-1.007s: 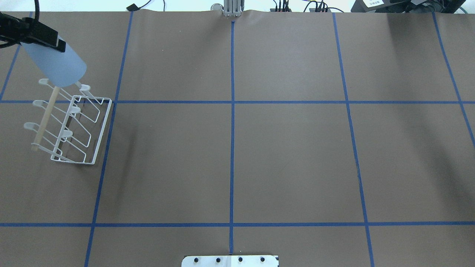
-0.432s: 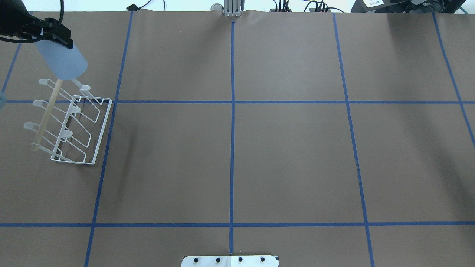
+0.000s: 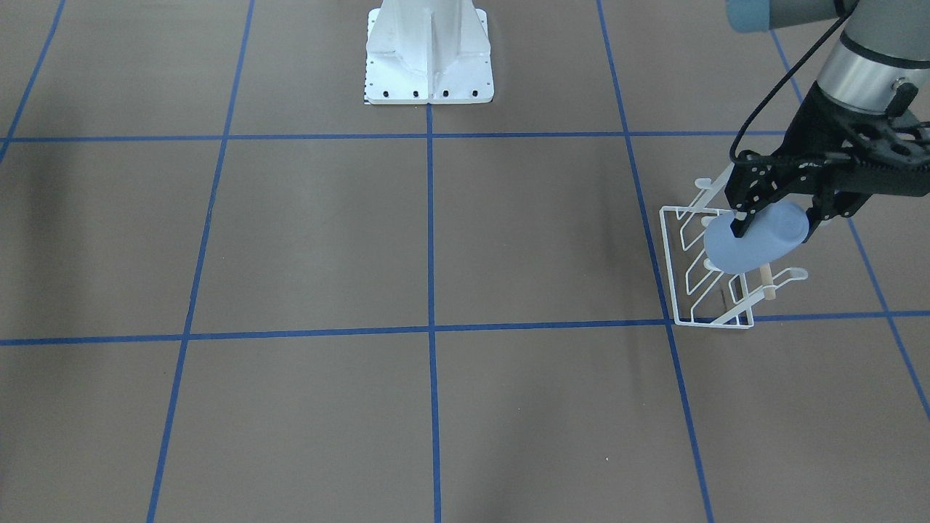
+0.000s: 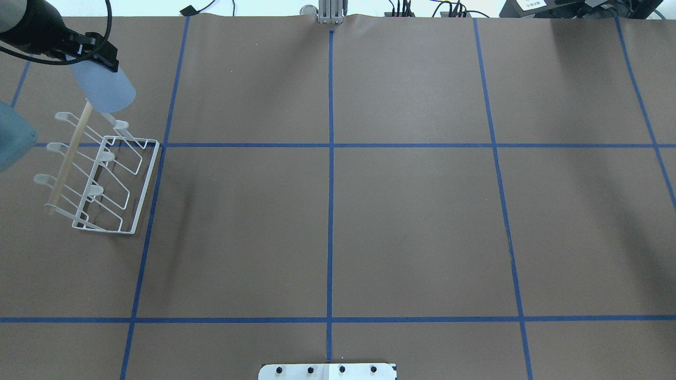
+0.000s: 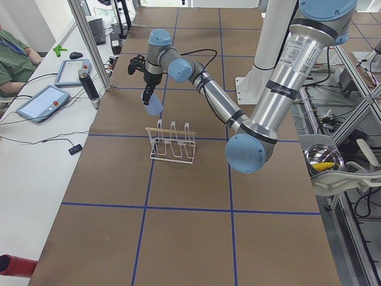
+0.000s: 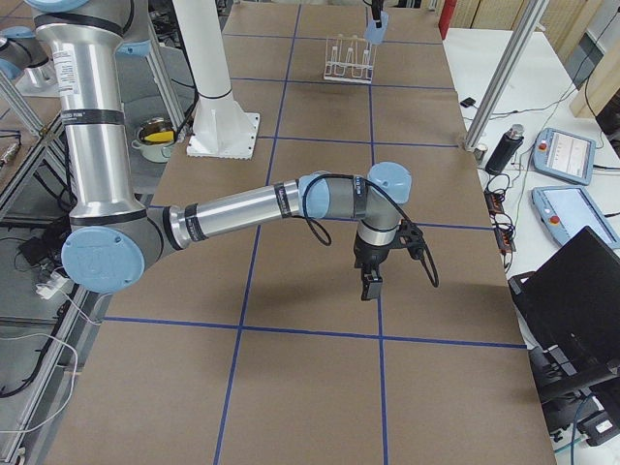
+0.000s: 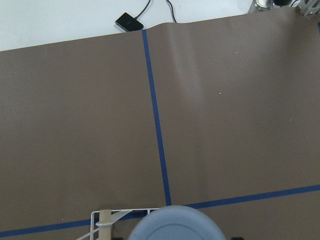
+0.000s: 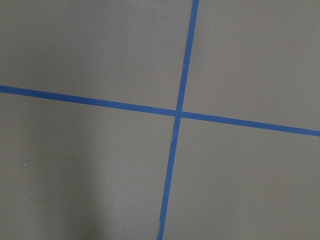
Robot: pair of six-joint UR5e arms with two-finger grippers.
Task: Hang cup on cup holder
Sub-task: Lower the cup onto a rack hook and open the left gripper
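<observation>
Left gripper (image 3: pixel 779 221) is pinching the cup (image 3: pixel 748 250) by one end. The tumbler body sticks out past the fingertips, tilted, with the cup holder (image 3: pixel 715 323) end just under the fingers.

Risk: the open mouth leads, so lowering could bump the wooden rod (image 4: pixel 71 153) and shove the light wire rack. The smooth, matte, tapered plastic may slip in the pinch. Prongs are thin white wire with flat rounded tips.

Right gripper (image 6: pixel 372 283): empty; can't tell whether it's open or closed.
</observation>
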